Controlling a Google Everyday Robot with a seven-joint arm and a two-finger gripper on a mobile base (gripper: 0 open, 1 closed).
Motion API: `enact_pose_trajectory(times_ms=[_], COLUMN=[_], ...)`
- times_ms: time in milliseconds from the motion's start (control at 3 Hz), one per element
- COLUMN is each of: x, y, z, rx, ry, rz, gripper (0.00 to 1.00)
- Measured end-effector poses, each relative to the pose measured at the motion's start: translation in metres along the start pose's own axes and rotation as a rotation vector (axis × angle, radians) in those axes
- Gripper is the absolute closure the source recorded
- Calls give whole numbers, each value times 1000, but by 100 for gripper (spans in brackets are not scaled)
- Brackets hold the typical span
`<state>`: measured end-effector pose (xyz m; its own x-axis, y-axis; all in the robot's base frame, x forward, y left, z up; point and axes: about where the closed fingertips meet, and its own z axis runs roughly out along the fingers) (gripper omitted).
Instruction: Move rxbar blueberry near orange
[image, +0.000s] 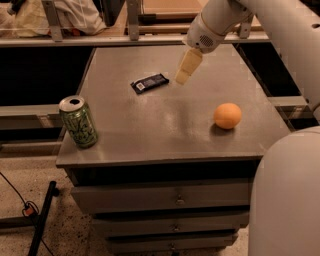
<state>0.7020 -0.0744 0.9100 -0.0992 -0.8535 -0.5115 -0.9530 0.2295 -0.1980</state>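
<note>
— Gripper (186, 70) position, and is it holding anything?

— It hangs above the far half of the table (150, 137), just right of the snack bar (149, 83), and holds nothing. Whether it is open or closed cannot be told.

— And the bar itself?

— It lies flat on the table at a slant, white label toward its left end. The orange (227, 115) sits well apart from it, to the right and nearer.

— What would make the pick go well?

— Probably shifting the gripper left until it is centred over the bar, turning it to span the narrow width, and coming down low, since the wrapper looks thin and slick. The carry then runs right and near, far from the green can (78, 121) at the near left corner. The bar should land beside the orange without nudging it, as the orange would likely roll.
</note>
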Motion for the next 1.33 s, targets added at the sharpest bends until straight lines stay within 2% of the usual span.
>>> enact_pose_trajectory(times_ms=[333,667,1000,1333], x=[0,2,1,-6], y=[-7,-7,-3,3], z=[24,45,59,73], rx=[-23,-50,-67,-57], ry=[-22,-83,-187,-247], rz=[81,157,193,185], gripper=[0,0,0,0])
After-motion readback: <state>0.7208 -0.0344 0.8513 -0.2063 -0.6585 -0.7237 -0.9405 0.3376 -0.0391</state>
